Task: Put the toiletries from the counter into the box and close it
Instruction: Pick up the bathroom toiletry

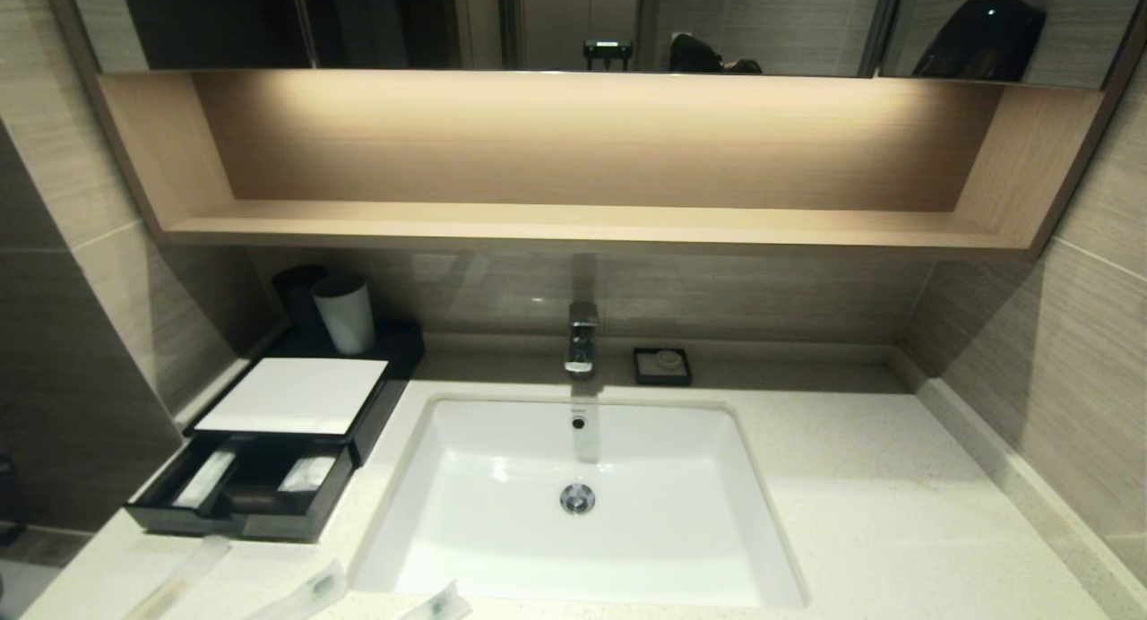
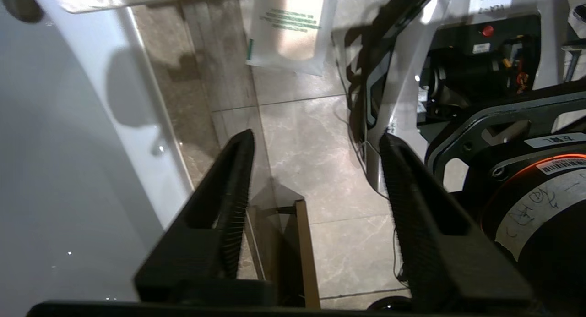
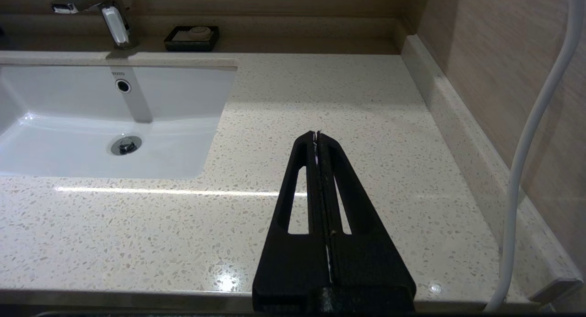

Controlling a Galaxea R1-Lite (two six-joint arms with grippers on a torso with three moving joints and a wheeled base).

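So the speckled stone surface has the black box at its left end, drawer pulled out with two packets in it. Three wrapped toiletries lie along the front edge. Left gripper hangs over the floor past the edge, jaws apart, holding nothing. Right gripper hovers over bare stone, jaws together.

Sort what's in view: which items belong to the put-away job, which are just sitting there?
Job items:
- three wrapped toiletry packets along the counter's front edge
- black box, drawer pulled out, packets already inside
- left hand, open, past the counter edge

Not involved:
- faucet
- soap dish
- white cup
- basin
- right hand, shut, parked over bare counter
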